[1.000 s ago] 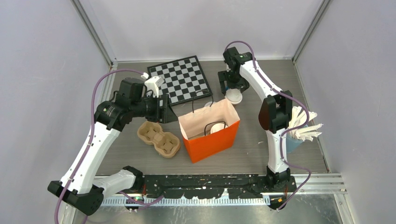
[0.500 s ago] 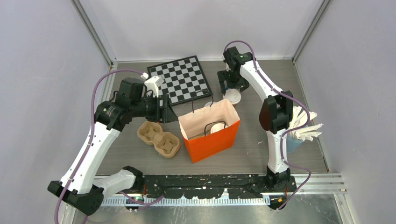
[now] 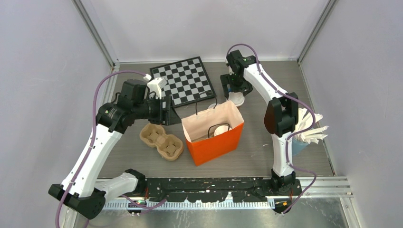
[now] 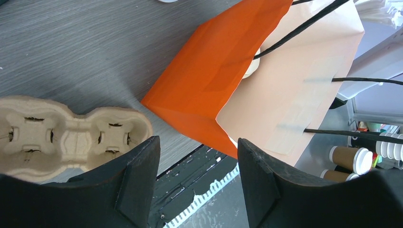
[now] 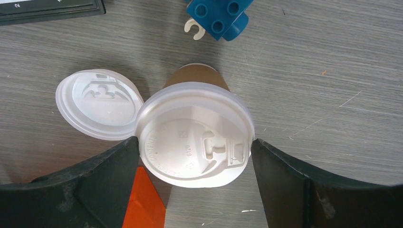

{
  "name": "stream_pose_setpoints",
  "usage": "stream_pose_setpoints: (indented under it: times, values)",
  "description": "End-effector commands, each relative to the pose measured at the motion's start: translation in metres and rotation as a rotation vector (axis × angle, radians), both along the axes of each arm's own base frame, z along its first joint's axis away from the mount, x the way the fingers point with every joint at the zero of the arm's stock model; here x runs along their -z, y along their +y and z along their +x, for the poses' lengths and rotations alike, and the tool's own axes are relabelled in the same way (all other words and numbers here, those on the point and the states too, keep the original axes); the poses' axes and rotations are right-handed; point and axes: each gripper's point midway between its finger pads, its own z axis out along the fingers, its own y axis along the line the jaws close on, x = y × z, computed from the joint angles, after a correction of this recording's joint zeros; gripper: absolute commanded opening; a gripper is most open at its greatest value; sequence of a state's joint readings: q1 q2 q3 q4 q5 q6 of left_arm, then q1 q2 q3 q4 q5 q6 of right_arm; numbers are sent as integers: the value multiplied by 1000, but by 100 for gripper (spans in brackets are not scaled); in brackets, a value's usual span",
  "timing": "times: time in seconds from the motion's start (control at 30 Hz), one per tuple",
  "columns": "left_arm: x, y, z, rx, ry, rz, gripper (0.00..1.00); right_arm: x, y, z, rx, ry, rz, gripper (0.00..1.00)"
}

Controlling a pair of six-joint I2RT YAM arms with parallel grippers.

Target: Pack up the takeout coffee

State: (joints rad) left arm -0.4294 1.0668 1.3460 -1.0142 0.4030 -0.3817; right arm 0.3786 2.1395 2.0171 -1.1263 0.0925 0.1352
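Descent finished: right gripper (image 5: 195, 145), wide open, now straddles coffee cup (image 5: 192, 126); left gripper (image 4: 198, 141) half-open, empty, at orange bag's (image 3: 214, 142) ten o'clock.

Between the matt black right fingers (image 5: 285, 180): smooth white plastic lid (image 5: 195, 142) on a brown paper cup (image 5: 195, 76). Ahead of the left fingers (image 4: 138, 180): matt orange paper bag (image 4: 209, 80), rough pulp tray (image 4: 71, 133), grey wood-grain table (image 4: 71, 47).

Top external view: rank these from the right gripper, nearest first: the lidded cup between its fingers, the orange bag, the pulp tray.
1. lidded cup, at the back, directly under the right gripper.
2. orange bag, centre, just nearer the bases.
3. pulp tray, left of the bag.
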Motion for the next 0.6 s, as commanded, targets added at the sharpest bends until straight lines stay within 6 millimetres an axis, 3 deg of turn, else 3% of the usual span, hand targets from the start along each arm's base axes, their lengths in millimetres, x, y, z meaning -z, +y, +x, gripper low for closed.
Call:
stream_pose_setpoints:
  times: [0.0,0.33,0.57]
  values:
    - [-15,-2,3,11,-49,-26,62,-25,3,2,-18,-73,29,91]
    - [-16,-2,4,8,-50,-29,62,-25,3,3,-19,-70,28,79]
    - [-30,-2,14,-82,-58,-67,61,-72,-14,-3,19,-153,12,78]
